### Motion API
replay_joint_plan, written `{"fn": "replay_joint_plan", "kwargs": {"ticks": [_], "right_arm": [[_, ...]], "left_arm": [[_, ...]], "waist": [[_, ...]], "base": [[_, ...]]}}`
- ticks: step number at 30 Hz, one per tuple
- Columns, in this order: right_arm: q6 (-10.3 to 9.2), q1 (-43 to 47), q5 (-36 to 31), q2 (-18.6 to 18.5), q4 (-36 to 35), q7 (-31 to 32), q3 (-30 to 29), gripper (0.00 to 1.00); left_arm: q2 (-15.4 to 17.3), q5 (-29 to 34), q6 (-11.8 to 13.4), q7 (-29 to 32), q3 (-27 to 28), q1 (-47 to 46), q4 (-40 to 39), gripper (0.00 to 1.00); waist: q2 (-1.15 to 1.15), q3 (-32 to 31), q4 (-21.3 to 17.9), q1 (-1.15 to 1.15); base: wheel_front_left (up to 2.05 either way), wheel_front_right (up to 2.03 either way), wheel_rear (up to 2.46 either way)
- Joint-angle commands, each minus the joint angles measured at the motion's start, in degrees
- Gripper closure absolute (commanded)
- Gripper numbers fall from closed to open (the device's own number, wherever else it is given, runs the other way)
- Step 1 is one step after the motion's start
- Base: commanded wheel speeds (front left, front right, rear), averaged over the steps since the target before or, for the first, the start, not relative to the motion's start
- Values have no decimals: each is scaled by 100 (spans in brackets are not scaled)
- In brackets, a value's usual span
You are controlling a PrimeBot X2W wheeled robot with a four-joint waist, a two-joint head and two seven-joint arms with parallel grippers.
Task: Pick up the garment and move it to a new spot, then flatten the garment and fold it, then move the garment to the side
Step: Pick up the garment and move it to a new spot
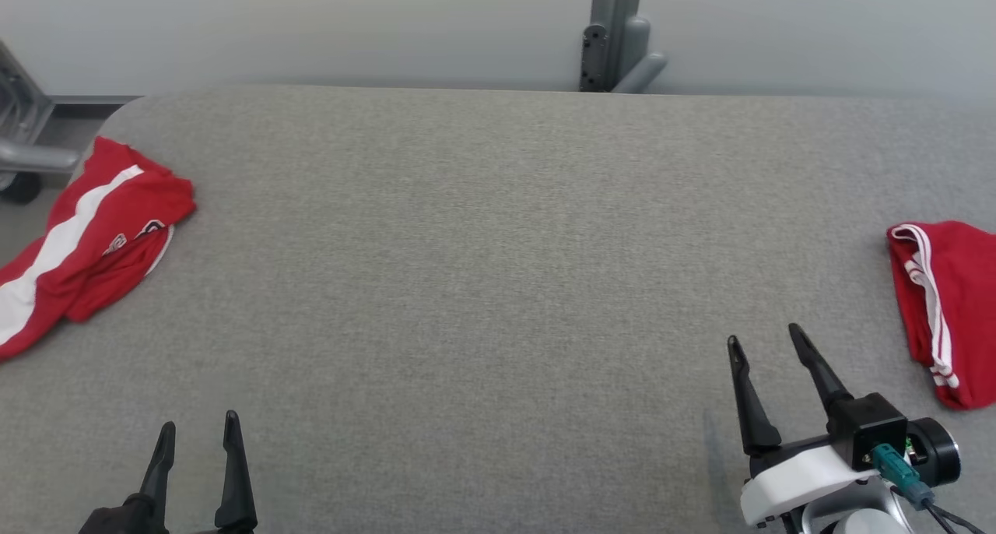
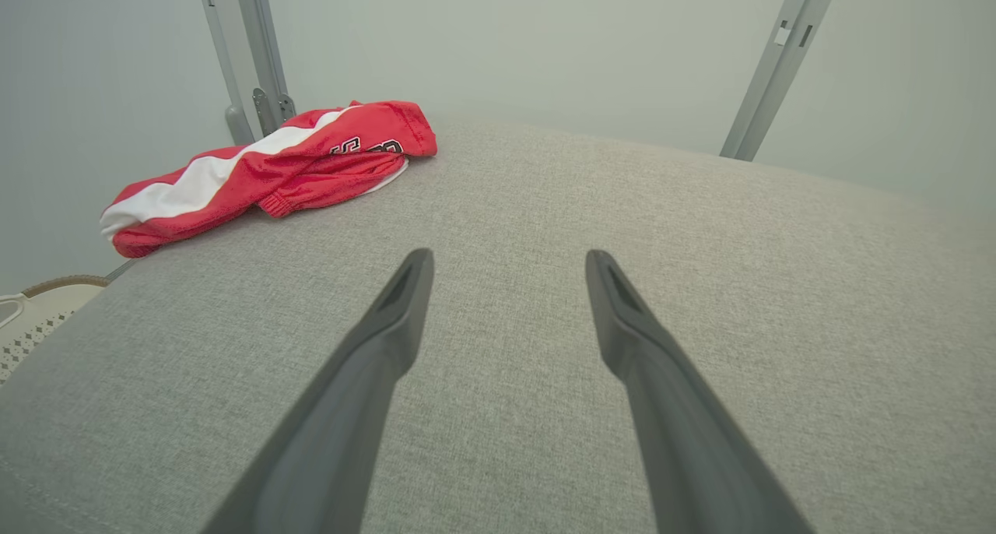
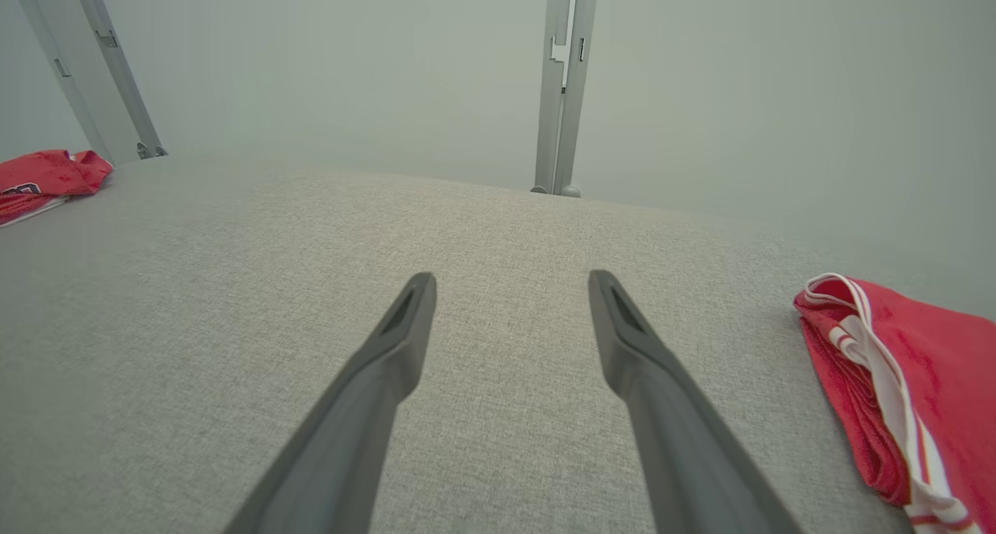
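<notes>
A lab-like test bay: grey padded table (image 1: 498,285), bare pale walls (image 1: 311,20), metal posts (image 1: 615,28).

I am looking over a wide table (image 1: 482,246) covered in grey woven cloth, its far left corner rounding off. A plain pale wall (image 1: 311,20) is running behind it under soft, even light. A grey metal post (image 1: 615,28) is standing at the far edge, and more metal framing (image 1: 27,159) is showing beyond the left corner.

Grey table (image 1: 482,246), crumpled red garment (image 1: 85,238) left, folded red garment (image 1: 953,308) right
</notes>
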Motion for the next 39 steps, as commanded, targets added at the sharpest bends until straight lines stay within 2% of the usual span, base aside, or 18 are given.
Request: {"fn": "replay_joint_plan", "kwargs": {"ticks": [1, 8, 14, 19, 29, 33, 39], "right_arm": [[-11, 67, 42, -2, 11, -14, 41, 0], [-11, 116, 57, -3, 80, -14, 398, 0], [-11, 15, 2, -7, 168, -14, 705, 0], [-11, -75, -71, -8, 195, -14, 817, 0], [-11, -365, -320, -10, 130, -14, 913, 0], [-11, -627, -540, -53, -16, -14, 842, 0], [-11, -1153, -783, -361, -457, -14, 798, 0]], "left_arm": [[14, -3, 3, 0, 5, 71, -9, 0], [15, 89, 39, 0, 102, 275, -40, 0], [14, 16, 41, 0, 208, 373, -85, 0], [14, -111, 69, 1, 191, 318, -117, 0], [14, -401, 169, 1, 138, -8, -165, 0], [13, -636, 128, 1, 179, -416, -60, 0], [107, -849, 3, 1, 272, -1588, 648, 0]], "waist": [[0, -190, 447, 0], [0, -438, 1289, 0], [0, -477, 1599, 0], [0, -345, 1616, 0], [0, 147, 1342, 0], [0, 630, 1230, 0], [0, 1731, 1163, 0]], "base": [[0, 0, 0], [0, 0, 0], [0, 0, 0], [0, 0, 0], [0, 0, 0], [0, 0, 0], [0, 0, 0]]}}
